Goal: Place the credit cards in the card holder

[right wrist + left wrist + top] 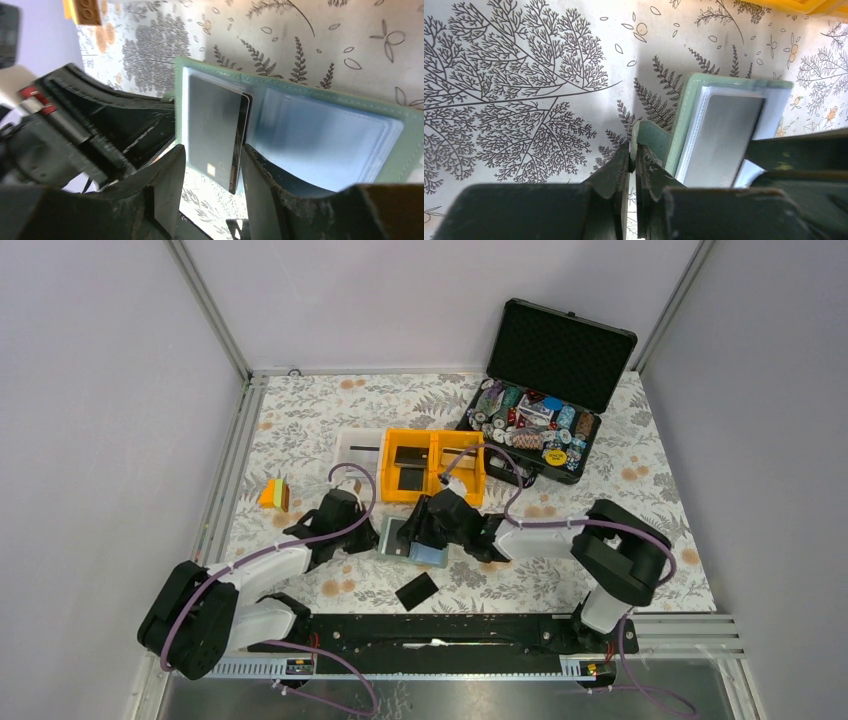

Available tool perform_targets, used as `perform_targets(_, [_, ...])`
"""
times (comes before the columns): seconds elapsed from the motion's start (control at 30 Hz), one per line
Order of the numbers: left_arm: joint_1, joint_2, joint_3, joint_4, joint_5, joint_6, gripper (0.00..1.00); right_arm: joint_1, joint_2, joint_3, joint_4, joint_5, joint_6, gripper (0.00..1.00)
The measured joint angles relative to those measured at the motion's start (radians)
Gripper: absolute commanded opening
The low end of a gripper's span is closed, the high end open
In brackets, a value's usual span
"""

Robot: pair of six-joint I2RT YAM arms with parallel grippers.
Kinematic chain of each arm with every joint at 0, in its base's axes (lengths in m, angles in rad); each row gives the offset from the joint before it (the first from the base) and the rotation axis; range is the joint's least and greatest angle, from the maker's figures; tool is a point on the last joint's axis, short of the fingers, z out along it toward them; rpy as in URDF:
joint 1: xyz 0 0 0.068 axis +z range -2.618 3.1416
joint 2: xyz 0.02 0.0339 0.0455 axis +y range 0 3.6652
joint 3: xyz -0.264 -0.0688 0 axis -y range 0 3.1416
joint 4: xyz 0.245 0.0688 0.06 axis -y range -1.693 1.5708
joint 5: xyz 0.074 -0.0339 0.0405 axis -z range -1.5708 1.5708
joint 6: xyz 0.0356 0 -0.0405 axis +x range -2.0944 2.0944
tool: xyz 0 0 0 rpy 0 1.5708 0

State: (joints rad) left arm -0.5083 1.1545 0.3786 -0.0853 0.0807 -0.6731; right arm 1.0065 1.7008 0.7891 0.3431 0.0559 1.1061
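The sage-green card holder (398, 538) lies open on the table, its pale blue pockets up. My left gripper (372, 537) is shut on the holder's left cover edge, which the left wrist view shows pinched between the jaws (634, 147). A dark credit card (215, 125) sits partly in the left pocket, its right edge sticking out. My right gripper (212, 170) is open, a finger on each side of that edge. The card looks silvery in the left wrist view (724, 140). Another black card (416, 591) lies on the table in front of the holder.
A yellow bin (478, 468) holding black cards and a white bin (345, 448) stand behind the holder. A black foam-lined case (560, 345) with poker chips is at the back right. An orange-and-green block (274, 494) sits at the left.
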Motion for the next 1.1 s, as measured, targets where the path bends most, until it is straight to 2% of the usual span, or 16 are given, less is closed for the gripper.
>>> perform_targets(0.17, [-0.002, 0.007, 0.021, -0.035, -0.015, 0.002, 0.26, 0.004, -0.134, -0.009, -0.047, 0.094, -0.091, 0.64])
perform_targets(0.23, [-0.002, 0.003, 0.028, -0.049, -0.024, 0.006, 0.44, 0.004, -0.188, -0.009, -0.068, 0.138, -0.138, 0.68])
perform_targets(0.33, [-0.002, -0.018, 0.040, -0.074, -0.037, 0.008, 0.63, 0.004, -0.261, -0.017, -0.092, 0.194, -0.225, 0.74])
perform_targets(0.6, [0.029, -0.152, 0.117, -0.251, -0.097, 0.037, 0.98, -0.013, -0.376, -0.014, -0.209, 0.268, -0.486, 0.80])
perform_targets(0.73, [0.115, -0.235, 0.205, -0.318, -0.089, 0.070, 0.99, -0.053, -0.380, 0.045, -0.292, 0.265, -0.624, 0.81])
perform_targets(0.9, [0.282, -0.291, 0.350, -0.400, -0.016, 0.130, 0.99, -0.085, -0.365, 0.150, -0.366, 0.216, -0.787, 0.80])
perform_targets(1.1, [0.477, -0.288, 0.510, -0.455, 0.009, 0.244, 0.99, -0.087, -0.224, 0.336, -0.400, 0.060, -0.937, 0.78])
